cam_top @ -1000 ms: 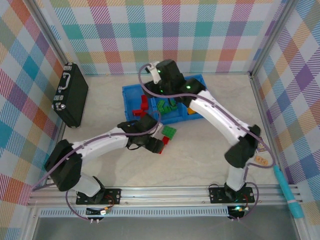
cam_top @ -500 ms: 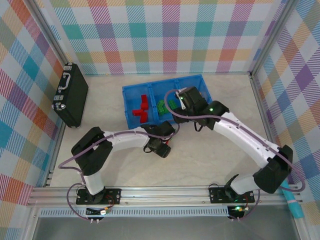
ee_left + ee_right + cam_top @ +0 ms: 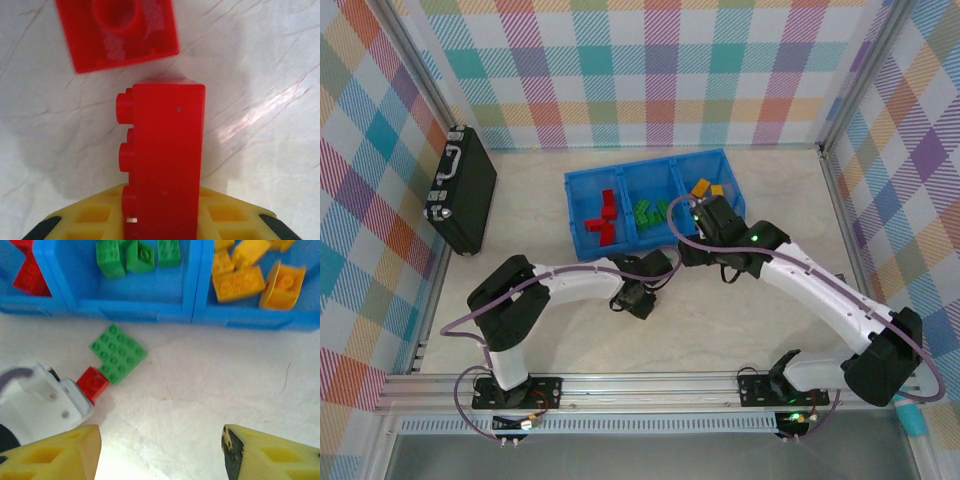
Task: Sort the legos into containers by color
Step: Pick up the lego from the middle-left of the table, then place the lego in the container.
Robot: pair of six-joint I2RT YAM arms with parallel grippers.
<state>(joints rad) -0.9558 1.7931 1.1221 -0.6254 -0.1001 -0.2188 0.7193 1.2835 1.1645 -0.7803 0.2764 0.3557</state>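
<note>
My left gripper (image 3: 162, 222) is shut on a red lego (image 3: 165, 160) that stands on its side on the table, studs facing left. Just beyond it lies a second red lego (image 3: 117, 30), underside up. My right gripper (image 3: 160, 452) hangs open over bare table in front of the blue bin (image 3: 192, 315), nothing between its fingers. A green lego cluster (image 3: 118, 353) and a red lego (image 3: 92, 382) lie ahead of it, beside my left gripper's white body (image 3: 40, 402). The containers hold red legos (image 3: 601, 217), green legos (image 3: 648, 212) and yellow-orange legos (image 3: 239, 281).
A black hard case (image 3: 462, 188) lies at the far left of the table. Metal frame rails and plaid walls close in the workspace. The two arms (image 3: 570, 285) (image 3: 810, 290) meet near the bin's front wall.
My left gripper has closed on the red lego. My right arm has pulled back from over the bin to the table in front of it, its jaws a little wider.
</note>
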